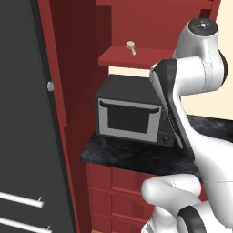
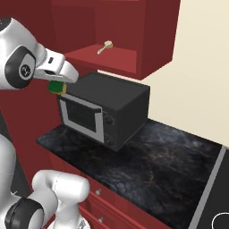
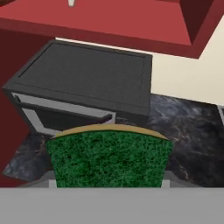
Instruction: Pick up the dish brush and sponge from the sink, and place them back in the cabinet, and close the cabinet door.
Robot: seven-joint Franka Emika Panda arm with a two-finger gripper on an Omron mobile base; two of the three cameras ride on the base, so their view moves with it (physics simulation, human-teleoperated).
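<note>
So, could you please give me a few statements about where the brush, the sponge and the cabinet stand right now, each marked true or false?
1. The dish brush lies on the cabinet shelf. True.
2. The gripper is open and holds nothing. False: it is shut on the sponge.
3. The sponge already rests on the shelf. False: it hangs in front of the microwave, below the shelf.
4. The microwave sits on the dark counter under the cabinet. True.
5. The cabinet door is shut. False: it stands open.

A rendered kitchen — dark microwave [image 2: 105, 109] on black marbled counter [image 2: 156, 170]. Red cabinet [image 2: 152, 40] above, red drawers [image 1: 123, 191] below.
</note>
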